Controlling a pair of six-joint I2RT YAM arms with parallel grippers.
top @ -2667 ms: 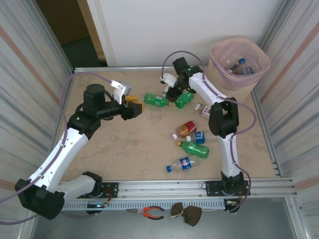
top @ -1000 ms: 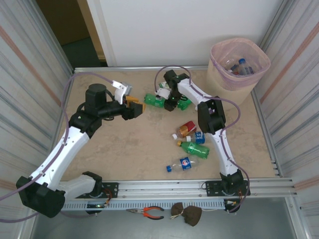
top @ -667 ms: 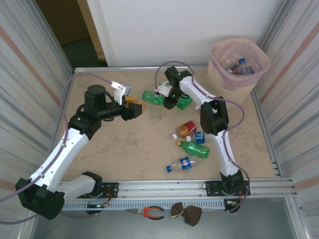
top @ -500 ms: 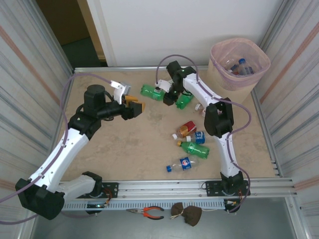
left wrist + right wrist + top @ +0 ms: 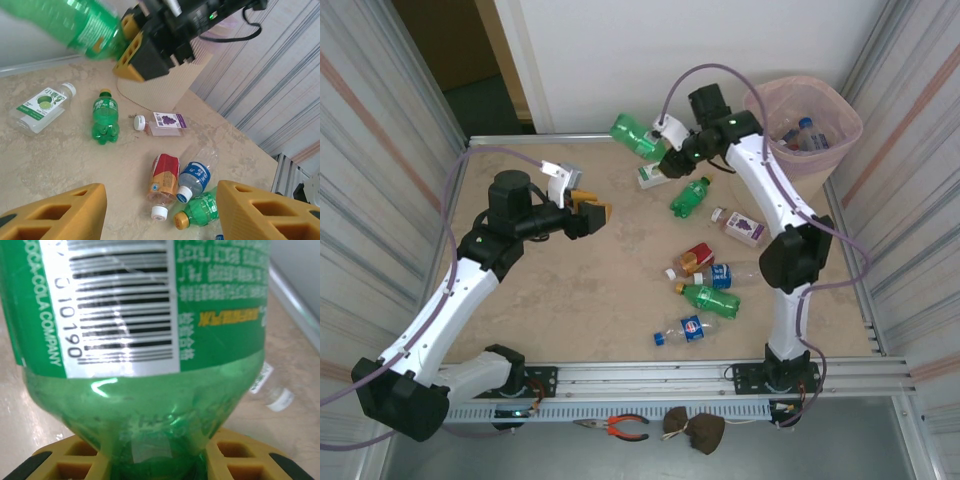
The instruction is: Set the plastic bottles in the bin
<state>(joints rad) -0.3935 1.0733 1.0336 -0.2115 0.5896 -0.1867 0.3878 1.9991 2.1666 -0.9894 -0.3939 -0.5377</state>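
My right gripper (image 5: 665, 150) is shut on the neck end of a green bottle (image 5: 634, 133), which hangs in the air over the table's back edge, left of the bin (image 5: 765, 160). In the right wrist view the green bottle (image 5: 145, 340) sits between the yellow fingers (image 5: 65, 460). My left gripper (image 5: 592, 212) hovers open and empty at mid-left. Lying on the table are a lime-labelled clear bottle (image 5: 655, 175), a green bottle (image 5: 690, 195), a purple-labelled one (image 5: 740, 225) and a cluster of red-labelled (image 5: 164, 177), blue-labelled (image 5: 197, 175) and green (image 5: 202, 212) bottles.
A blue-labelled bottle (image 5: 688, 330) lies nearest the front rail. The bin holds bottles (image 5: 800, 135). Corrugated metal walls close in the table on both sides. Pliers (image 5: 618, 427) lie on the ledge below the arm bases.
My right gripper has lifted the green bottle off the table and carried it up and back toward the bin. The left arm has not moved.
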